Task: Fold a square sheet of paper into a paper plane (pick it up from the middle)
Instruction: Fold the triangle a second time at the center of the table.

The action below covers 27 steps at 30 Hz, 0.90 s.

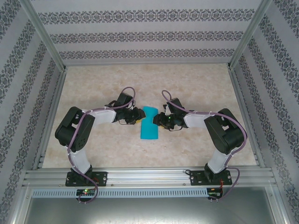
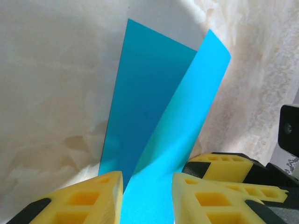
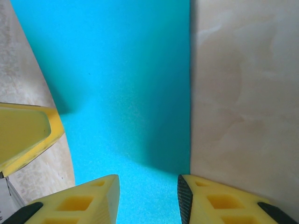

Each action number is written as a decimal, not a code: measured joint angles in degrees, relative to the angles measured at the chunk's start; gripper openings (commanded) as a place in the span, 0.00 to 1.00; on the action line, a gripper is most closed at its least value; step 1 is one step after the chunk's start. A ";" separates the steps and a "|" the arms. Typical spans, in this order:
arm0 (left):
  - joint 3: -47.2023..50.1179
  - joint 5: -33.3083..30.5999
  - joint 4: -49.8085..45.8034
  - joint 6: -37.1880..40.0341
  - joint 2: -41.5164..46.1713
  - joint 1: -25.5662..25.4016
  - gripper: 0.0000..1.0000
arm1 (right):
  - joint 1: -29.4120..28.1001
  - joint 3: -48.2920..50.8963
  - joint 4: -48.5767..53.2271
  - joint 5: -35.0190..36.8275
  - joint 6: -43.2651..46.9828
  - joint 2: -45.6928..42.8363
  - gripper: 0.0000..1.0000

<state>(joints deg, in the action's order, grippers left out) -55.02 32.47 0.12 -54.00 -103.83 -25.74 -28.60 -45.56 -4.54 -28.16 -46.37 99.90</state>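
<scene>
Where the sheet of paper (image 1: 149,123) lies: centre of the top view, on the table (image 1: 196,79), a narrow teal strip running up and down the frame between the two end effectors.
Paper shape: folded lengthwise; in the left wrist view a lighter flap leans over a darker, shaded layer, their far corners apart in the upper middle of the frame.
Left end effector (image 1: 138,117): at the strip's left edge; its yellow fingers (image 2: 93,196) stand spread, the lighter flap running through the gap between them, nothing clamped.
Right end effector (image 1: 161,120): at the strip's right edge; spread in the lower part of its wrist view, teal paper under the gap, the paper's straight edge running down toward the right finger (image 3: 219,200).
Arms: both bent inward, elbows out toward the frame's sides.
</scene>
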 measured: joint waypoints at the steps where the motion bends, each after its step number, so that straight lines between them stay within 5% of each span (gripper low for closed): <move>1: -0.09 0.28 0.37 0.00 -0.26 0.04 0.35 | 0.00 0.00 -0.02 0.00 0.00 0.00 0.40; 27: -0.63 -0.81 -1.16 1.46 0.39 0.37 0.40 | 0.02 0.11 -0.20 0.00 -0.20 0.00 0.40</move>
<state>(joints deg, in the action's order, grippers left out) -55.66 31.66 -1.04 -52.53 -103.44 -25.36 -28.58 -45.45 -4.73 -28.16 -46.57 99.90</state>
